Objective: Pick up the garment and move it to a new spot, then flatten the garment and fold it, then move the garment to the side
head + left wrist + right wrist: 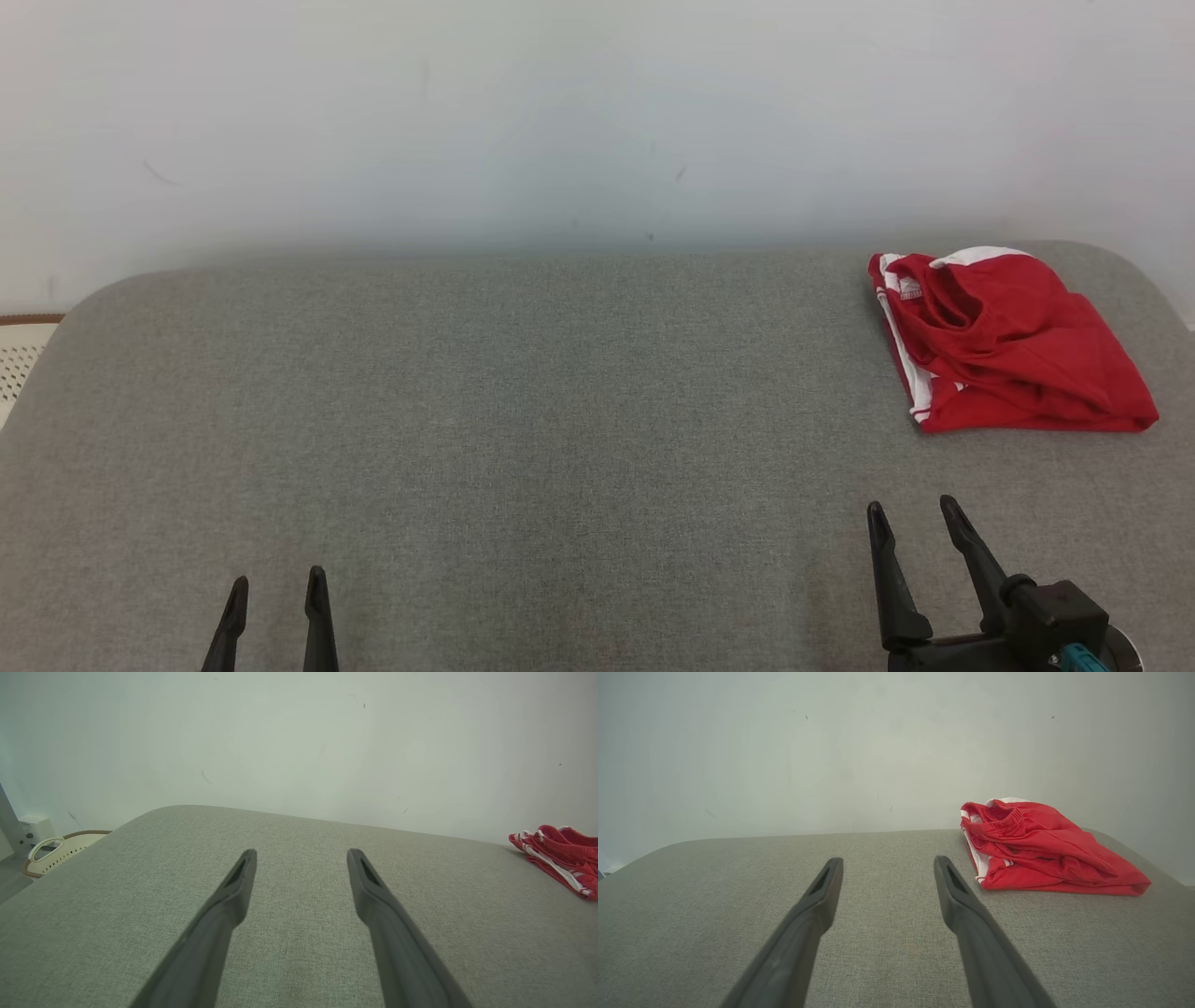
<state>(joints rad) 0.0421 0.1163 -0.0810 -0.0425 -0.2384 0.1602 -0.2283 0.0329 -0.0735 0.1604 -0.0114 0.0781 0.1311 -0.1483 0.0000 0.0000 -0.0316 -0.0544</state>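
Observation:
The garment (1004,341) is red with white stripes and lies folded in a loose bundle at the far right of the grey fabric surface (560,420). It also shows at the right edge of the left wrist view (563,861) and ahead to the right in the right wrist view (1036,851). My right gripper (913,511) stands open near the front right, short of the garment and apart from it, with nothing between its fingers. At the lower left, well away from the garment, my left gripper (277,586) is open and empty.
A pale wall (597,121) rises directly behind the surface. A cream woven basket with a brown rim (60,851) sits on the floor off the surface's left edge. The surface's corners are rounded.

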